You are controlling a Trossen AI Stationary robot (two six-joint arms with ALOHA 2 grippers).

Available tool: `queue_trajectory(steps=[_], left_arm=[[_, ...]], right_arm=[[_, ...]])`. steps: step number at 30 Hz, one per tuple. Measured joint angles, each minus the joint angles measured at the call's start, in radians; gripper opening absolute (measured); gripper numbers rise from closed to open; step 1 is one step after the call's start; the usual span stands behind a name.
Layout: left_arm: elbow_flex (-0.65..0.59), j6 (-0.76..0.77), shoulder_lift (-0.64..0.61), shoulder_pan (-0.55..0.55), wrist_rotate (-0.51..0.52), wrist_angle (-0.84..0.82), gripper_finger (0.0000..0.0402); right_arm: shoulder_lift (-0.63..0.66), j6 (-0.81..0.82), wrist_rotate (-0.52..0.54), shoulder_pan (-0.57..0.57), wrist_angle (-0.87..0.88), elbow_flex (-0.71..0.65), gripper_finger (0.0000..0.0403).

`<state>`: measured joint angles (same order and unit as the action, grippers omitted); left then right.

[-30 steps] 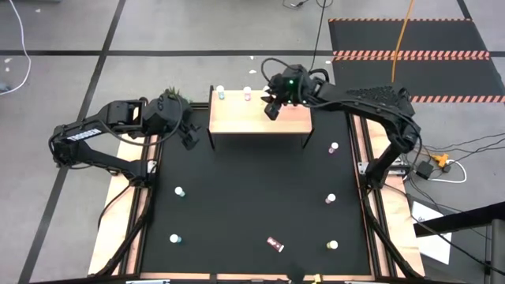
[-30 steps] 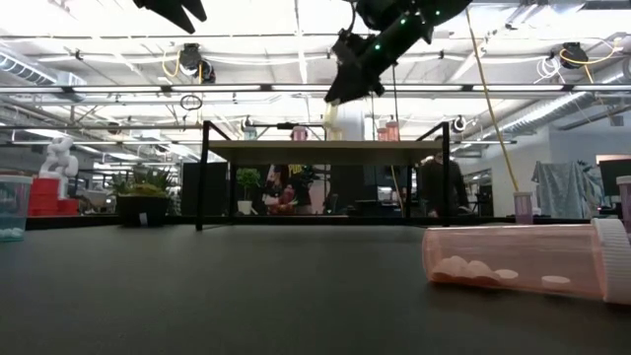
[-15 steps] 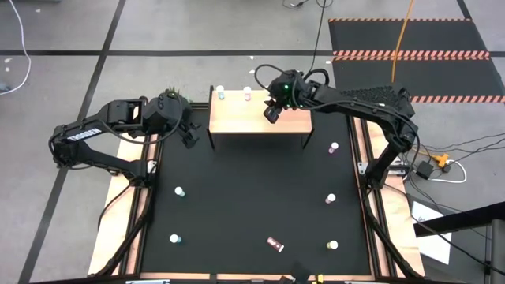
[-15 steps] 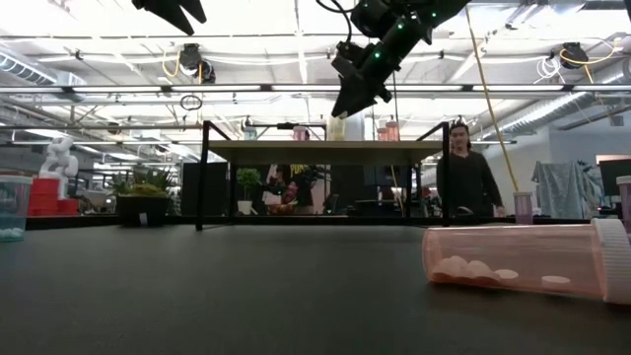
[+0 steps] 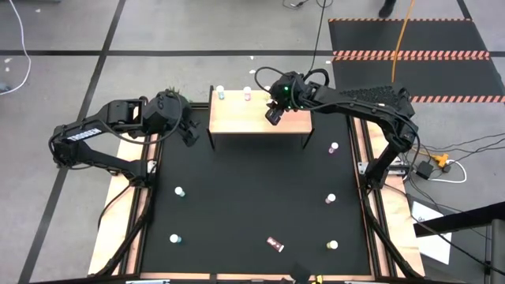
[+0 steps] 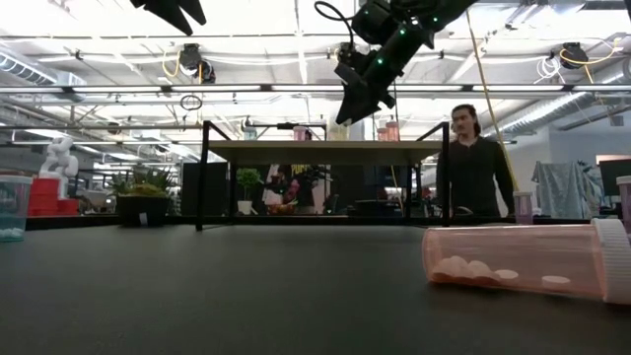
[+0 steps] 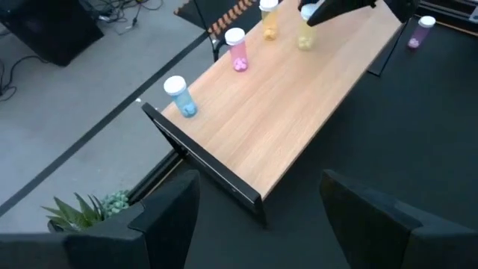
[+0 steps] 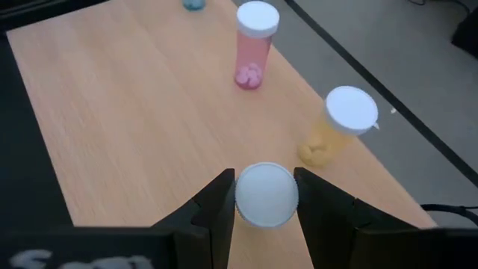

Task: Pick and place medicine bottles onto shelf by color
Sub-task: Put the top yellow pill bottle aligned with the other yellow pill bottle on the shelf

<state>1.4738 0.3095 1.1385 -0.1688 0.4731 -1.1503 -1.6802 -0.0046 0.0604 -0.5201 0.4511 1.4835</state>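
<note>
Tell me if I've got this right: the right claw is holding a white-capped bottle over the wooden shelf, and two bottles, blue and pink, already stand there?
Nearly. Five bottles stand on the shelf, not two: a blue bottle, a pink bottle, a yellow bottle and two orange-pink ones, as the left wrist and low views show. The right gripper does hold a white-capped bottle above it.

A: Where is the shelf (image 5: 259, 120)?
B: At the bench's (image 5: 252, 205) far edge; five medicine bottles (image 7: 237, 49) stand on it, a sixth is between the right gripper's (image 8: 266, 198) fingers above it.
A: And elsewhere?
B: Loose bottles (image 5: 179, 192) are scattered on the bench; the left gripper (image 5: 189, 136) is left of the shelf.
</note>
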Motion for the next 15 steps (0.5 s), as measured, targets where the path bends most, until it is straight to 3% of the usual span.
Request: queue_trajectory(steps=[9, 15], left_arm=[[0.0, 0.022, 0.0, 0.0, 0.0, 0.0, 0.0273], [0.0, 0.027, 0.0, 0.0, -0.001, 0.0, 0.0273]], right_arm=[[0.0, 0.016, -0.016, 0.001, -0.021, -0.009, 0.0127], [0.0, 0.027, -0.011, 0.001, -0.021, -0.009, 0.017]])
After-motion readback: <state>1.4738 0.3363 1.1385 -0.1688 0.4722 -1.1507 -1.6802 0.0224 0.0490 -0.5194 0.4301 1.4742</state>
